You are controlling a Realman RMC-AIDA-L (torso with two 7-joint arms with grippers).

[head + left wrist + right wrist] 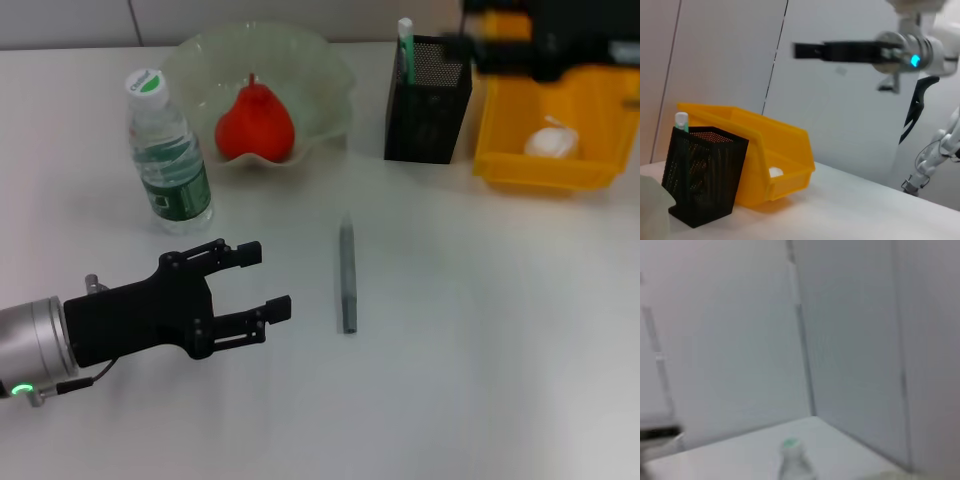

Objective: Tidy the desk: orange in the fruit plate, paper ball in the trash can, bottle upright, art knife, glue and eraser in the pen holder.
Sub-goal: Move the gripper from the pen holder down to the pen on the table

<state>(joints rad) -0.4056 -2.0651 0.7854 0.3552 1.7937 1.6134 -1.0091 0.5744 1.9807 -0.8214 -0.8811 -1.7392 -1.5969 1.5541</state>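
We read this as a lab/test room w/ an office-style setup: plain white tabletop [480, 350], bare pale panelled walls [840, 125] w/ dark seams. The square black metal-mesh pen holder [427, 100] and bright yellow rectangular plastic bin [545, 140] look staged, w/ a white robot arm [935, 150] nearby.

Nothing legible here: the bottle [168, 155] carries a dark green label with pale marks too blurred to read.
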